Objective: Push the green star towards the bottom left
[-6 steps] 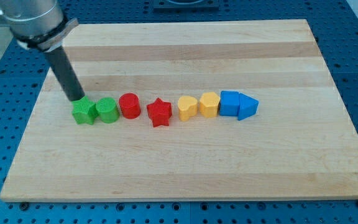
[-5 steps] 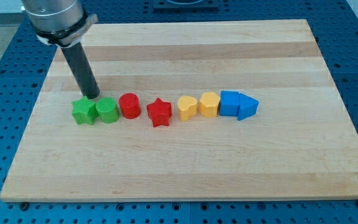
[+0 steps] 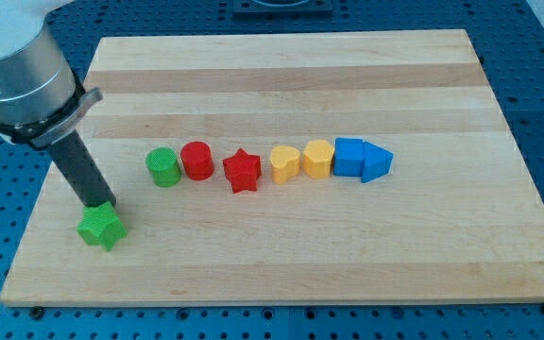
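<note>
The green star (image 3: 100,228) lies near the board's bottom left, apart from the row of other blocks. My tip (image 3: 95,204) stands at the star's upper edge, touching it from the view's top. The dark rod rises from there up and to the left into the grey arm body.
A row runs across the board's middle: green cylinder (image 3: 162,167), red cylinder (image 3: 196,160), red star (image 3: 242,170), two yellow blocks (image 3: 285,163) (image 3: 317,158), blue cube (image 3: 348,156), blue wedge (image 3: 377,162). The wooden board's (image 3: 281,264) left edge is near the star.
The green star has left its place beside the green cylinder and moved down and left. My tip moved with it from the star's top edge.
</note>
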`<action>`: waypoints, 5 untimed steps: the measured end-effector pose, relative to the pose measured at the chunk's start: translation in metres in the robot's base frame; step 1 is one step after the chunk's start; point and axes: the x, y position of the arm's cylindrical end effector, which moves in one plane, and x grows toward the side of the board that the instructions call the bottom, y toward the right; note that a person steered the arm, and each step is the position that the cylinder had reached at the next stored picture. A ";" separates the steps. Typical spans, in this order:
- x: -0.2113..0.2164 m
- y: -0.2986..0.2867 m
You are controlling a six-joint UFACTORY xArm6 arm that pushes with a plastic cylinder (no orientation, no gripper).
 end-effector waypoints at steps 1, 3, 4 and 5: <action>0.000 0.026; 0.019 0.028; 0.025 0.028; 0.026 0.042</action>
